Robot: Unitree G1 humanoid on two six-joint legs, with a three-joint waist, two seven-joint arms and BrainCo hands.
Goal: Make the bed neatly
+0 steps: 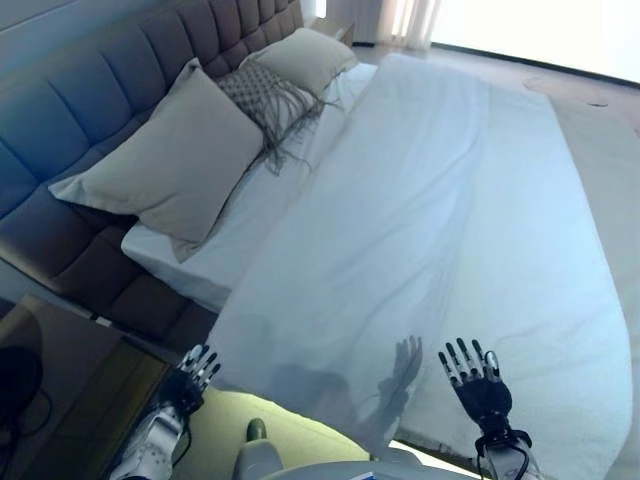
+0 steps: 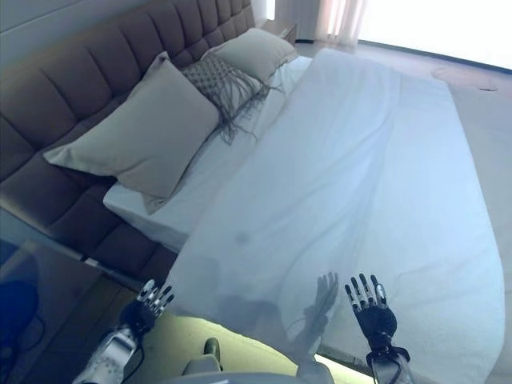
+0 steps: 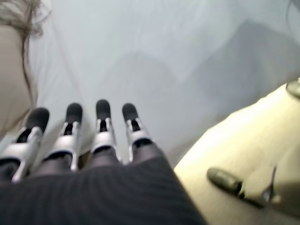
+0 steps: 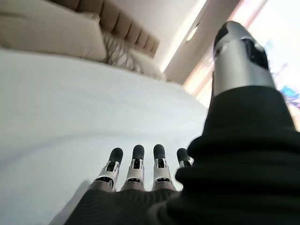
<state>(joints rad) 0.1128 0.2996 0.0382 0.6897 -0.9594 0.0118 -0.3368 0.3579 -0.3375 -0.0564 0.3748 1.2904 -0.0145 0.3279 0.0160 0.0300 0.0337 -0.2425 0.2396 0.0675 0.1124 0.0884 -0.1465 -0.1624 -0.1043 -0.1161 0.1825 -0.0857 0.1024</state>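
Note:
A white duvet point(image 1: 430, 230) lies spread over the bed, reaching from the near edge up toward the pillows. A large beige pillow point(image 1: 170, 160) leans on the tufted headboard point(image 1: 90, 90), with a fringed grey cushion point(image 1: 265, 95) and another beige pillow point(image 1: 305, 58) beyond it. A strip of white sheet point(image 1: 245, 215) shows between pillows and duvet. My left hand point(image 1: 193, 375) hangs open beside the bed's near corner, off the duvet's edge. My right hand point(image 1: 478, 385) hovers open over the duvet's near edge, its fingers point(image 4: 136, 168) straight and holding nothing.
A dark bedside table point(image 1: 50, 370) stands at the lower left next to the bed frame. Pale floor point(image 1: 600, 90) runs along the bed's far side toward bright curtained windows point(image 1: 410, 20).

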